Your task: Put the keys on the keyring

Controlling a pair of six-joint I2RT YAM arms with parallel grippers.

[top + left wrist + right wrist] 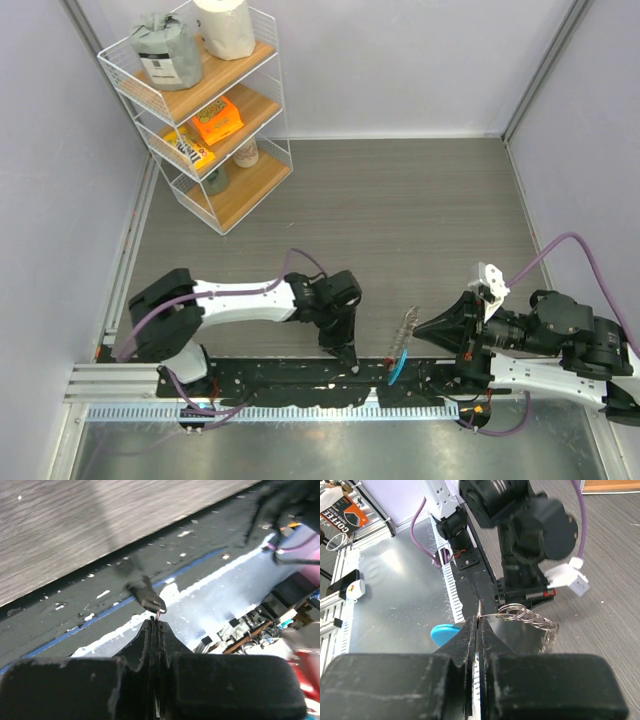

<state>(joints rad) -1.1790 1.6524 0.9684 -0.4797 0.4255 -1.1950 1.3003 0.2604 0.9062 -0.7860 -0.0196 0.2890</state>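
Observation:
My right gripper (420, 328) (480, 621) is shut on the thin wire of the keyring (495, 614). Several small silvery rings (522, 612) and the toothed keys (551, 630) hang to its right. The blue tag (443, 634) hangs to its left and also shows in the top view (398, 366), below the keys (405, 325). My left gripper (350, 360) (158, 622) points down at the black base strip, a hand's width left of the keyring. Its jaws are closed on a thin flat metal sliver, seemingly a small key (160, 611), whose tip pokes out.
A white wire shelf rack (200, 110) with boxes and jars stands at the far left. The black base strip (280, 380) and a metal rail run along the near edge. The left arm's wrist (520, 530) looms just beyond the right gripper.

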